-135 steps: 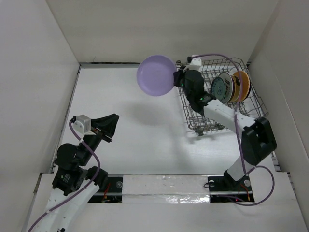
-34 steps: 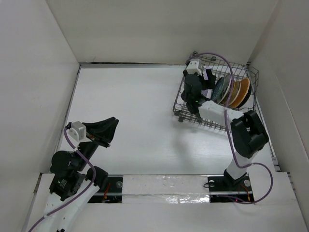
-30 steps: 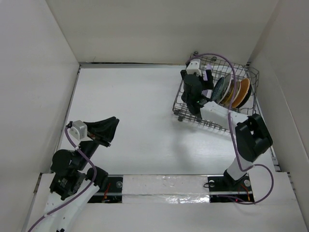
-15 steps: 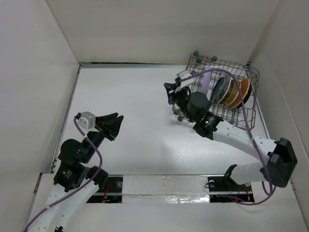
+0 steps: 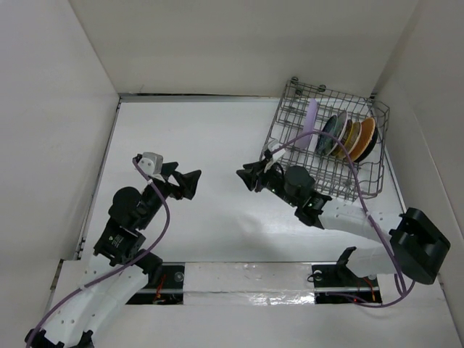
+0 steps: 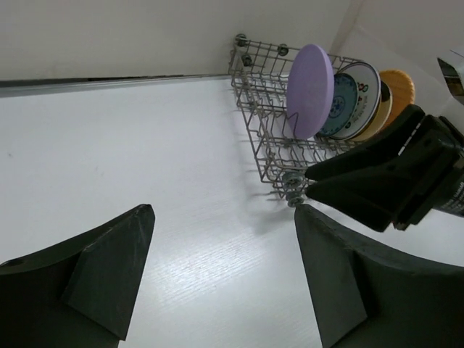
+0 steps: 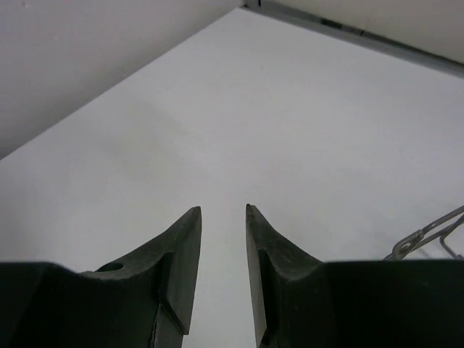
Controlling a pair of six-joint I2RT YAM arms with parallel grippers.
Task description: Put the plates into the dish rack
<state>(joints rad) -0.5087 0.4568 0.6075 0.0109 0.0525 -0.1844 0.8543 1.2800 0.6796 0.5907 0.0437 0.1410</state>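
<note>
The dish rack (image 5: 341, 156), a grey wire basket, stands at the far right of the table. Several plates stand on edge in it: a lavender plate (image 5: 312, 116) at the left end, then a teal patterned plate (image 5: 330, 134), then yellow, orange (image 5: 365, 134) and black ones. In the left wrist view the lavender plate (image 6: 310, 90) and the teal plate (image 6: 353, 90) show in the rack (image 6: 264, 141). My right gripper (image 5: 245, 179) is left of the rack, well above the table, open by a narrow gap (image 7: 222, 210) and empty. My left gripper (image 5: 187, 178) faces it, open wide (image 6: 225, 210) and empty.
White walls enclose the table on the left, back and right. The right gripper's black fingers (image 6: 377, 177) show in the left wrist view, close to the rack's near corner. A piece of rack wire (image 7: 428, 235) crosses the right wrist view's right edge.
The right arm has left the lavender plate standing in the rack and drawn back to the left of it. The left arm has reached toward the table's middle and its jaws have spread.
</note>
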